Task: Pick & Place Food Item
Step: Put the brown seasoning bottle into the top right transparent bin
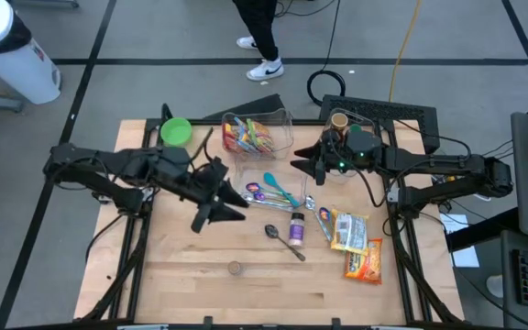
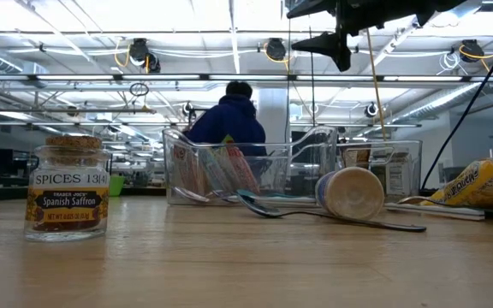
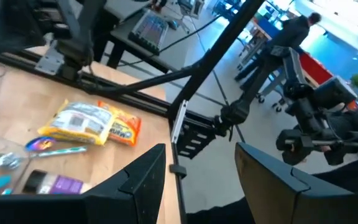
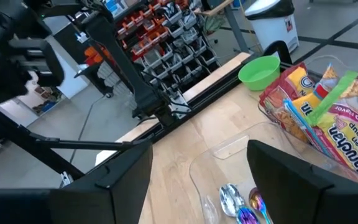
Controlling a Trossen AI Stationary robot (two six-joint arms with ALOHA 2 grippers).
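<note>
Several noodle-soup packets (image 1: 250, 136) (image 4: 328, 118) stand upright in a clear bin (image 1: 282, 119) at the table's far middle. Two more food packets lie flat at the near right: a yellow-and-grey one (image 1: 348, 229) (image 3: 82, 121) and an orange one (image 1: 363, 261) (image 3: 128, 128). My right gripper (image 1: 298, 165) (image 4: 197, 180) hangs open above the table beside the bins, with nothing between its fingers. My left gripper (image 1: 232, 203) (image 3: 201, 180) hovers open over the table's middle, pointing toward the right side, and is also empty.
A second, lower clear bin (image 1: 273, 179) holds coloured spoons. A purple-labelled spice bottle (image 1: 296, 227), a metal spoon (image 1: 282, 240) and a small saffron jar (image 1: 235, 268) (image 2: 67, 192) lie on the table. A green bowl (image 1: 176, 131) sits far left. A person stands beyond the table.
</note>
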